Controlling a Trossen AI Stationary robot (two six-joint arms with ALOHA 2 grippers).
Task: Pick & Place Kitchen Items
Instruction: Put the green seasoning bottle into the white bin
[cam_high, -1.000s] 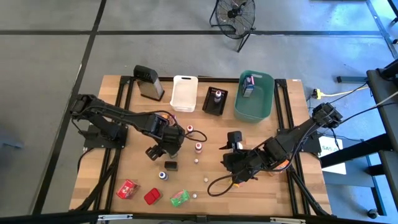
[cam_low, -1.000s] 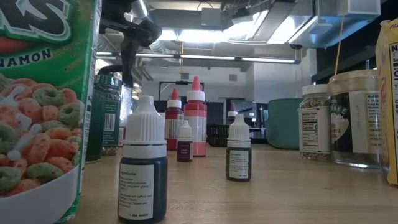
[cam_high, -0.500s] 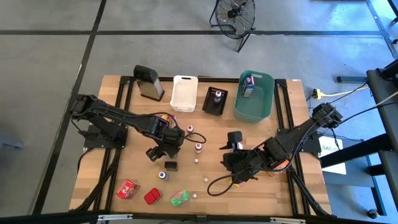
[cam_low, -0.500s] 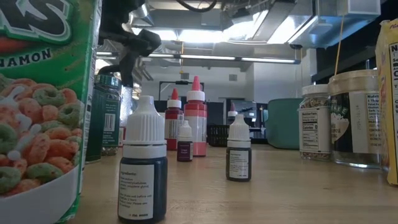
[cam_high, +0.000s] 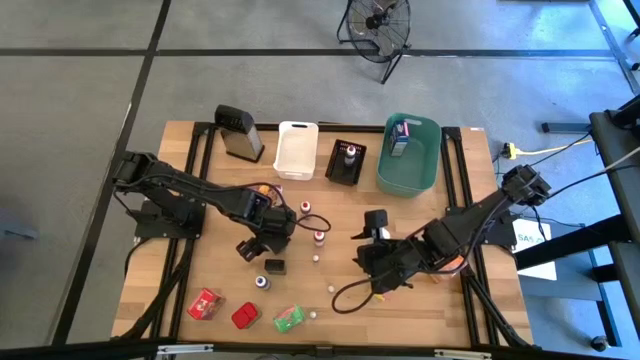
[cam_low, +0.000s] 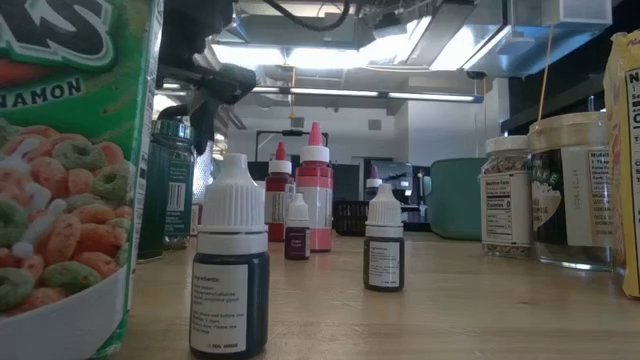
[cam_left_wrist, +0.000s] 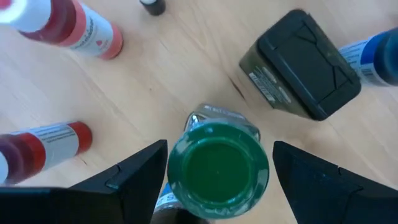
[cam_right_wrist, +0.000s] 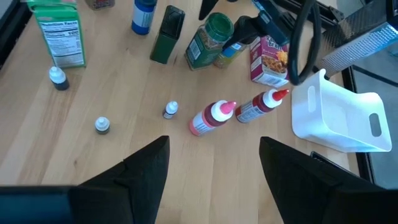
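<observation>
High view. You are looking down on the wooden tabletop (cam_high: 330, 200). The left hand (cam_high: 270, 240) is hovering left of centre, directly above a green-lidded jar that it mostly hides here. The right hand (cam_high: 372, 262) is waiting right of centre with nothing in it. Packets are lying along the lower left edge, and the white bin (cam_high: 297, 149), black bin (cam_high: 346, 161) and teal bin (cam_high: 409, 154) are lining the upper middle.

Low view. The green-lidded jar (cam_low: 176, 185) is standing upright at left, behind the cereal box (cam_low: 70, 170), with the left arm's dark links coming down over it. Small dropper bottles (cam_low: 230, 270) are filling the foreground.

Left wrist view. The left hand (cam_left_wrist: 214, 171) is standing open, one finger on each side of the jar's round green lid (cam_left_wrist: 217, 165), with almost no gap on either side. A dark rectangular tin (cam_left_wrist: 301, 65) is standing just beside it at upper right, and two red squeeze bottles (cam_left_wrist: 62, 28) are sitting at left.

Handling. You are probably dealing with a rigid, light jar whose smooth round wall may slip; take it across the body just under the lid, centred, so it is not twisting out or knocking the tin.

Right wrist view. The right hand (cam_right_wrist: 208, 174) is open and empty, its fingers spread along the lower edge; the jar (cam_right_wrist: 208, 40) is appearing at the upper centre beneath the other arm.
</observation>
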